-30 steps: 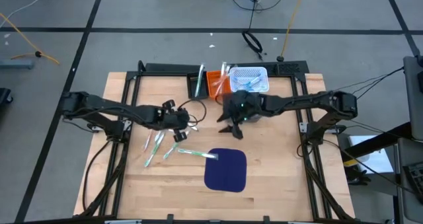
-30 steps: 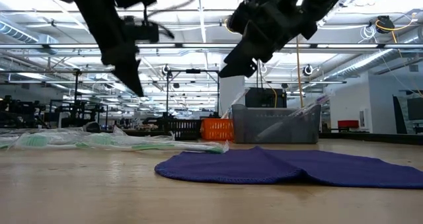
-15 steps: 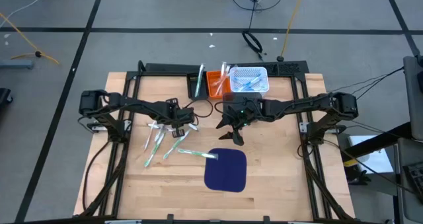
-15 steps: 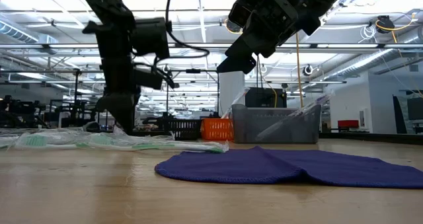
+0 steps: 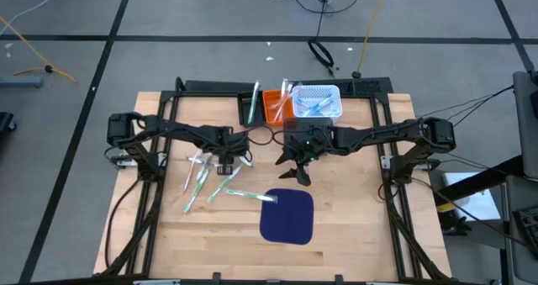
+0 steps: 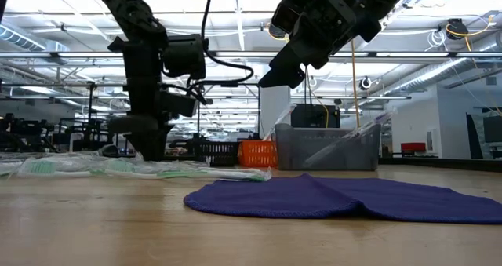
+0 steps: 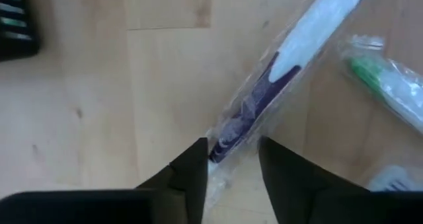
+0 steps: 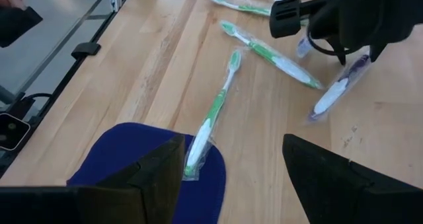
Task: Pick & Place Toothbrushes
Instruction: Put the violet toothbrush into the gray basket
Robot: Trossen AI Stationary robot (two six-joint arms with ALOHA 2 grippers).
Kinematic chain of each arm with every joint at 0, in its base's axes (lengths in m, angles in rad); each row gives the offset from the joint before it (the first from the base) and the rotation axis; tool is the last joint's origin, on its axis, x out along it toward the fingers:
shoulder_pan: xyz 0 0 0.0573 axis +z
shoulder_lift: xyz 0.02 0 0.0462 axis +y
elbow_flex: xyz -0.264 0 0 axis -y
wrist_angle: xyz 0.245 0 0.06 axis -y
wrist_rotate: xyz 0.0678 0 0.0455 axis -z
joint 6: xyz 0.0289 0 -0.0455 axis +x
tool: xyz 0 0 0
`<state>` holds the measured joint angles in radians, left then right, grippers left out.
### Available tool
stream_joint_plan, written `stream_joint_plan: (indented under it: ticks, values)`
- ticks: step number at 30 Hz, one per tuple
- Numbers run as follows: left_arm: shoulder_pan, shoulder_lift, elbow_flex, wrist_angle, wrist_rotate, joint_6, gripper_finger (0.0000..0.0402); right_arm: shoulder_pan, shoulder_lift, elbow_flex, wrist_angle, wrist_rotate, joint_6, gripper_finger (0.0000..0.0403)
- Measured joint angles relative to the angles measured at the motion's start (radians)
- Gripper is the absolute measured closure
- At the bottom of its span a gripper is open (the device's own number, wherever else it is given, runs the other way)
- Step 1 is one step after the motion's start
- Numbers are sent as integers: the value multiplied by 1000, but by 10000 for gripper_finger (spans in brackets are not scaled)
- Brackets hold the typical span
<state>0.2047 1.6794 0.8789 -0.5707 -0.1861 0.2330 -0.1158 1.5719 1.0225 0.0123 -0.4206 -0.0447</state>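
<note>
Several wrapped toothbrushes (image 5: 202, 180) lie flat on the wooden table left of centre. One green-and-white toothbrush (image 8: 211, 118) rests with its end on the dark blue mat (image 8: 142, 161). My left gripper (image 7: 232, 151) is open and down at the table. Its fingers stand on either side of the dark end of a purple-and-white toothbrush (image 7: 291, 59), which lies flat in its clear wrapper. In the high view this gripper (image 5: 229, 159) is left of centre. My right gripper (image 5: 296, 174) hangs open above the table's middle, over the mat's far edge, with nothing between its fingers. My left gripper comes from above, pointing down, with one finger on each side of the toothbrush's purple end (image 7: 225, 145). The toothbrush lies on the table. Whether a finger (image 7: 197, 159) touches the wrapper, I cannot tell.
A grey bin (image 5: 318, 101) holding toothbrushes and an orange bin (image 5: 273, 107) stand at the table's far edge. The blue mat (image 5: 287, 215) lies near the middle front. Black frame rails (image 5: 160, 142) run along both sides of the table.
My left gripper has come down from well above the table to the tabletop at the purple-and-white toothbrush. Its fingers have opened on the way. The toothbrushes have stayed where they were, and my right gripper has shifted slightly toward the front.
</note>
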Motion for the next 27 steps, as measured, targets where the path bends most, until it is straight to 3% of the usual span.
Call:
stream_joint_plan:
  ticks: [8, 17, 22, 27]
  values:
    - [2, -7, -3, -13, 14, -53, 389, 0, 0, 0, 1, 0, -1, 156]
    - [-17, -52, -6, -35, -2, -128, 396, 0, 0, 0, -25, 21, 4, 156]
    - [-48, -119, -4, 3, -6, -170, 397, 0, 0, 0, -51, 108, 6, 156]
    - [-81, -207, -4, 105, -18, -219, 397, 0, -4, 0, -54, 103, 30, 156]
